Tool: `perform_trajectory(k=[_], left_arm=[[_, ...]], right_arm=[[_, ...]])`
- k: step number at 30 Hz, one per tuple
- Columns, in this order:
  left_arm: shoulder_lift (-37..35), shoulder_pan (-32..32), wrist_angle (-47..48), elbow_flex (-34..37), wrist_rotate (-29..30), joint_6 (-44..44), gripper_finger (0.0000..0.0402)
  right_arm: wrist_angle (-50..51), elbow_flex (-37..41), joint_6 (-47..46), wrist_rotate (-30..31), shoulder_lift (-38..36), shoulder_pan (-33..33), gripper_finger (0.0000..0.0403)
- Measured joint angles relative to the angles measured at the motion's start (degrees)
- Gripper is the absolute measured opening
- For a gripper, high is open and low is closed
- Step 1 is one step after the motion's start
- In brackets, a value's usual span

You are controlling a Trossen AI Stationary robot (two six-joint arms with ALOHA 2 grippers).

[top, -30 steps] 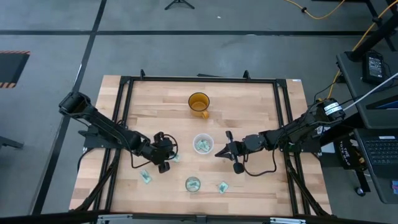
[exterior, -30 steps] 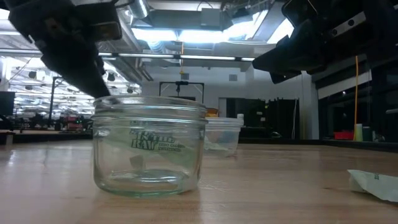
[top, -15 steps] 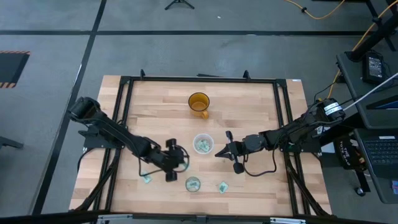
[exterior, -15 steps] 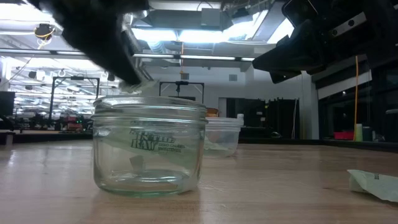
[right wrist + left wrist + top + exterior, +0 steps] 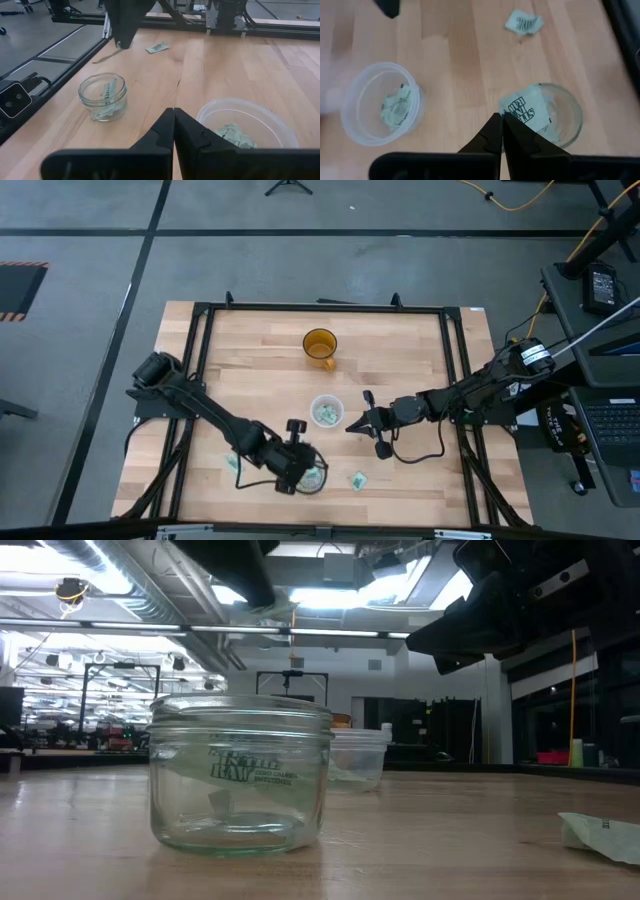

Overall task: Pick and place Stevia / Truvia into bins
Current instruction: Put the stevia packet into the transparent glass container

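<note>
Two grippers are mine, and both have their fingers pressed together. My left gripper [image 5: 300,477] hangs over the small clear glass jar [image 5: 311,477] near the front edge of the pale wooden table [image 5: 400,360]; its fingertips [image 5: 501,122] meet well above the jar's rim, and whether they pinch anything I cannot tell. A green-and-white paper sachet [image 5: 524,109] leans inside the jar, printed side up. My right gripper [image 5: 352,423] waits just beside the wider clear plastic tub [image 5: 326,411] at the table's middle, holding nothing — that tub has crumpled sachets [image 5: 235,135] in it. One loose sachet [image 5: 357,479] lies flat on the wood just right of the jar, and another sachet [image 5: 232,463] lies toward the front left, partly under my left arm. An orange translucent cup [image 5: 320,346] stands well apart, toward the back edge.
</note>
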State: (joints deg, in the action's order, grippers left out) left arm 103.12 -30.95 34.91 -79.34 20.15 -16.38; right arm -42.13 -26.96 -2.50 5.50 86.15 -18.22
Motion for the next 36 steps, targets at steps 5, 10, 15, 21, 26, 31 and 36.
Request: perform_trajectory(k=[5, 10, 15, 21, 26, 31, 36], left_arm=[[4.1, -1.7, 5.5, -5.6, 2.6, 1.3, 0.0003], [6.4, -2.9, 5.5, -7.0, 3.7, 1.3, 0.0003], [7.9, -3.9, 5.5, -7.0, 3.8, 1.2, 0.0003], [8.3, -4.2, 5.2, -7.0, 3.2, 1.1, 0.0003], [8.4, -4.2, 5.2, -7.0, 3.2, 1.4, 0.0003], [9.1, -4.2, 2.9, -6.3, 2.8, 2.7, 0.0003], [11.1, -3.9, 2.4, -6.0, 1.0, 4.8, 0.0003]], right_arm=[[0.0, 0.0, 0.0, 0.0, 0.0, 0.0, 0.0012], [0.0, 0.0, 0.0, 0.0, 0.0, 0.0, 0.0012], [0.0, 0.0, 0.0, 0.0, 0.0, 0.0, 0.0012], [0.0, 0.0, 0.0, 0.0, 0.0, 0.0, 0.0012], [0.0, 0.0, -0.2, 0.0, 0.0, 0.0, 0.0012], [0.0, 0.0, -0.3, 0.0, 0.0, 0.0, 0.0012], [-0.2, 0.0, -0.3, 0.0, 0.0, 0.0, 0.0012]])
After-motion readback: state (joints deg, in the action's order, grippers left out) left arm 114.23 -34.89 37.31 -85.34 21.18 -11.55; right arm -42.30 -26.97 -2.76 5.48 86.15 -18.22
